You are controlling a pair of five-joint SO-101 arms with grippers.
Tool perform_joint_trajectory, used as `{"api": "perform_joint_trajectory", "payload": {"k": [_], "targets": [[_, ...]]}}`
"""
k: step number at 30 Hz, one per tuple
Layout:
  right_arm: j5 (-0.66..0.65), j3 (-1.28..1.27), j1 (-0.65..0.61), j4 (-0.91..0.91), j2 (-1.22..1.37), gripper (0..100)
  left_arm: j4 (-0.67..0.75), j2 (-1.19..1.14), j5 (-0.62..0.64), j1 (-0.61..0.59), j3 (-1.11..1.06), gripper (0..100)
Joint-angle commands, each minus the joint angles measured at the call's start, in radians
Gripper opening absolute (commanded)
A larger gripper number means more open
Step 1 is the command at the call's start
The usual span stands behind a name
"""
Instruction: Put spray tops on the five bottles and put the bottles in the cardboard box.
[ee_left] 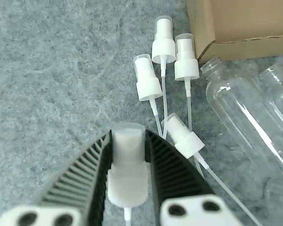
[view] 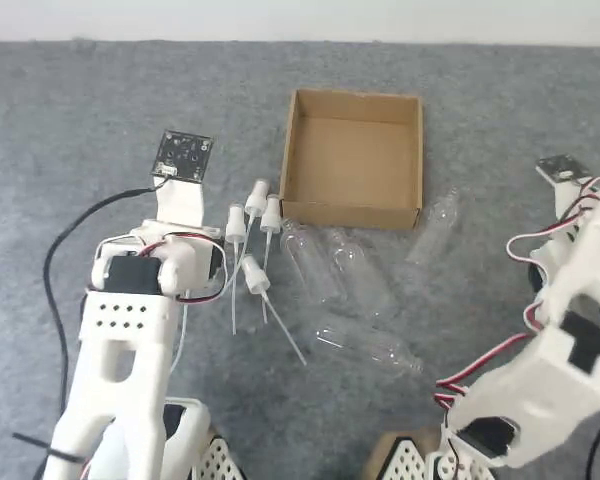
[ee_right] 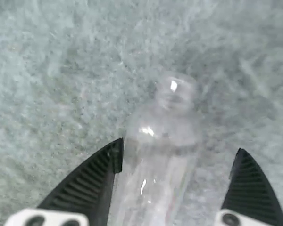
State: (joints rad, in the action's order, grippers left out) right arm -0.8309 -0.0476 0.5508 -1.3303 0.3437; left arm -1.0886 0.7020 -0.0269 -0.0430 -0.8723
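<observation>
Rough cloth, matt cardboard, glossy and matt plastics
The grey table covering (view: 80, 110) looked like rough, fibrous felt cloth; the brown square cardboard box (view: 350, 213) was matt paperboard with raw cut edges. The clear round bottles (view: 313, 262) were smooth, glossy plastic catching highlights. Each white spray top (ee_left: 163, 46) was smooth plastic, its cap cloudy and half-translucent, its tube thin and clear. The left gripper (ee_left: 128, 135) and right gripper (ee_right: 179, 148) were ribbed matt black plastic on smooth white plastic bodies

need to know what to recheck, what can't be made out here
- left wrist view: the white plastic spray top in the left gripper; its tube is cut off by the edge.
- right wrist view: the clear plastic bottle between the open right gripper is blurred; contact unclear.
</observation>
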Motion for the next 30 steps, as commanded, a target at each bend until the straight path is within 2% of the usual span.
{"api": "perform_joint_trajectory", "payload": {"k": [1, 5, 9, 17, 20, 24, 30], "targets": [[0.012, 0.097, -0.012, -0.039, 0.028, 25.8, 0.023, 0.037, 0.015, 0.002, 0.005, 1], [0.044, 0.114, -0.012, -0.036, 0.036, 15.1, 0.025, 0.037, 0.015, 0.006, -0.004, 1], [0.115, 0.157, -0.013, -0.035, 0.036, 11.0, 0.051, 0.037, 0.015, 0.006, -0.021, 1], [0.109, 0.173, -0.035, -0.033, 0.030, 0.4, 0.051, 0.037, 0.015, 0.006, -0.021, 1], [0.100, 0.166, -0.044, -0.039, -0.002, 0.7, 0.051, 0.038, 0.017, 0.008, -0.021, 1], [0.026, 0.167, -0.035, -0.094, -0.012, 1.6, 0.048, 0.037, 0.017, 0.008, -0.021, 1], [0.026, 0.163, 0.084, -0.059, 0.028, 19.5, 0.048, 0.037, 0.017, 0.008, -0.021, 1]]}}
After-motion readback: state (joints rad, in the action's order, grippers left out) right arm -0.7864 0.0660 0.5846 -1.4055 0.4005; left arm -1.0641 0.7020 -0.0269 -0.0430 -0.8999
